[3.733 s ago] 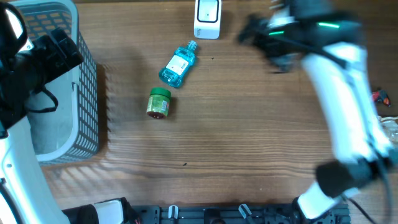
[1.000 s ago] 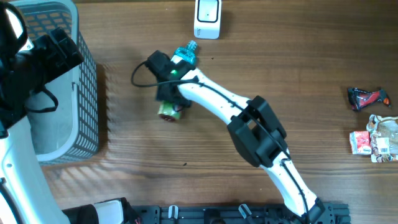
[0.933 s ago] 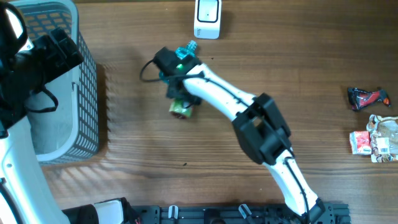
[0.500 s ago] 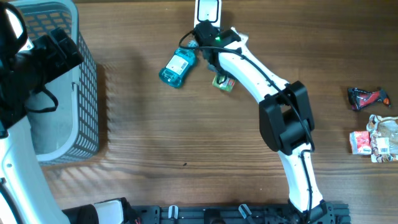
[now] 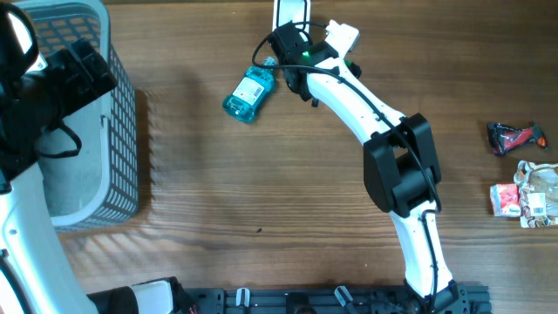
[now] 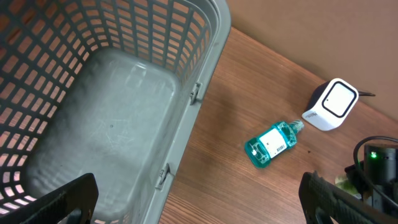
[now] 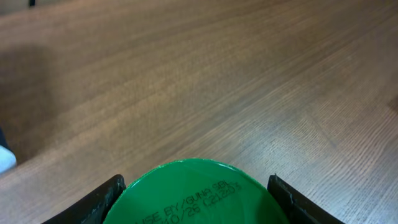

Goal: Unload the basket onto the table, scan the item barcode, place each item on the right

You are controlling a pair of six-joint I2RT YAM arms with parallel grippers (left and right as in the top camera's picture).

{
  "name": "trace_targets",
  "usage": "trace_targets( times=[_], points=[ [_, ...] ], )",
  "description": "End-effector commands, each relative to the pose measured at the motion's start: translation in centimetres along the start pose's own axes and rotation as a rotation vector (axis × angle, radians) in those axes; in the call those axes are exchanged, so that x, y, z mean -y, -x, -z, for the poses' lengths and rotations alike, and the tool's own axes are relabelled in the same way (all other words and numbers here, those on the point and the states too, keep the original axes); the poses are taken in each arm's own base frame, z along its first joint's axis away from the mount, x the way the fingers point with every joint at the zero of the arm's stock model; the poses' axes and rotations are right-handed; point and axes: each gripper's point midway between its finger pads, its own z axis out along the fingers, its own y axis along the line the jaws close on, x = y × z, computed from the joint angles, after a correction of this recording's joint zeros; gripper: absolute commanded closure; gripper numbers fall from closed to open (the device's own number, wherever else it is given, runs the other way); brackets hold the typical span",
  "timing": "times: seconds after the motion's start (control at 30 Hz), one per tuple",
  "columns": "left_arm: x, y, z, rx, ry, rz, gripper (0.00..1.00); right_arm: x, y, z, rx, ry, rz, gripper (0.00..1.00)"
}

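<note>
Right wrist view: my right gripper (image 7: pixel 196 200) is clamped on a green-lidded jar (image 7: pixel 194 186). Its round lid, with a printed date code, fills the bottom centre of the frame, and one of my dark fingers (image 7: pixel 102 198) presses at each side. The bare wooden table (image 7: pixel 249 74) spreads across the rest.

Overhead view: my right arm (image 5: pixel 349 96) reaches from the bottom right to the top centre. Its wrist sits just beside the white scanner (image 5: pixel 290 9) at the top edge, and the jar is hidden beneath that wrist. A blue bottle (image 5: pixel 248 92) lies on its side just left of the wrist. A grey basket (image 5: pixel 122 131) stands at the left edge, and snack packets (image 5: pixel 523 196) lie at the far right.

Left wrist view: my left gripper (image 6: pixel 202 202) hangs wide open and empty, with a fingertip in each bottom corner, above the basket. The bottle and scanner lie at centre right.

I judge the jar small, rigid and fairly light. It will not squash, but the smooth lid could slip or twist. Holding it across the lid leaves the label free for the scanner. I cannot see the barcode.
</note>
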Motion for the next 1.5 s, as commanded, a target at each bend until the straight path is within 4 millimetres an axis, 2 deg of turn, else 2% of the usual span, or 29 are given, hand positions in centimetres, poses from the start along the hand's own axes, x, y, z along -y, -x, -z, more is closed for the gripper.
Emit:
trace_targets(
  times=[0.0,0.13,0.37,0.43,0.5,0.6,0.7,0.87,0.93,1.03,1.13,1.23,1.33,1.43,1.47],
  points=[
    [-0.1,0.3,0.2,0.009,-0.003,0.008,0.0,0.4,4.2,1.5,0.149,0.001,-0.158,0.41],
    [-0.1,0.3,0.2,0.009,-0.002,0.008,0.0,-0.6,5.2,1.6,0.18,0.035,-0.191,0.43],
    [-0.1,0.3,0.2,0.009,-0.002,0.008,0.0,-0.2,5.4,1.4,0.221,0.009,-0.209,0.5],
    [-0.1,0.3,0.2,0.009,-0.003,0.008,0.0,-0.4,4.4,0.6,0.225,0.007,-0.157,0.5],
    [-0.1,0.3,0.2,0.009,-0.002,0.008,0.0,-0.4,2.5,-0.5,0.216,0.0,-0.125,0.5],
    [-0.1,0.3,0.2,0.009,-0.002,0.008,0.0,-0.4,1.1,-1.1,0.213,0.0,-0.109,0.49],
    [-0.1,0.3,0.2,0.009,-0.003,0.008,0.0,-1.3,-0.4,-1.9,0.19,0.04,-0.038,0.48],
    [-0.1,0.3,0.2,0.009,-0.003,0.008,0.0,-1.3,-1.8,-2.3,0.155,0.053,-0.013,0.37],
    [-0.1,0.3,0.2,0.009,-0.002,0.008,0.0,-1.5,-2.2,-2.1,0.144,0.059,0.003,0.28],
    [-0.1,0.3,0.2,0.009,-0.003,0.008,0.0,-2.3,-2.9,-1.0,0.15,0.079,0.09,0.1],
    [-0.1,0.3,0.2,0.009,-0.003,0.008,0.0,-3.2,-3.2,0.6,0.168,0.104,0.139,0.0],
    [-0.1,0.3,0.2,0.009,-0.002,0.008,0.0,-3.8,-2.9,2.6,0.185,0.136,0.17,0.0],
    [-0.1,0.3,0.2,0.009,-0.002,0.008,0.0,-4.2,-1.9,5.5,0.162,0.223,0.22,0.0],
    [-0.1,0.3,0.2,0.009,-0.002,0.008,0.0,-3.2,-0.7,7.6,0.115,0.281,0.221,0.0],
    [-0.1,0.3,0.2,0.009,-0.003,0.008,0.0,-2.1,0.0,8.4,0.094,0.289,0.216,0.0]
  ],
)
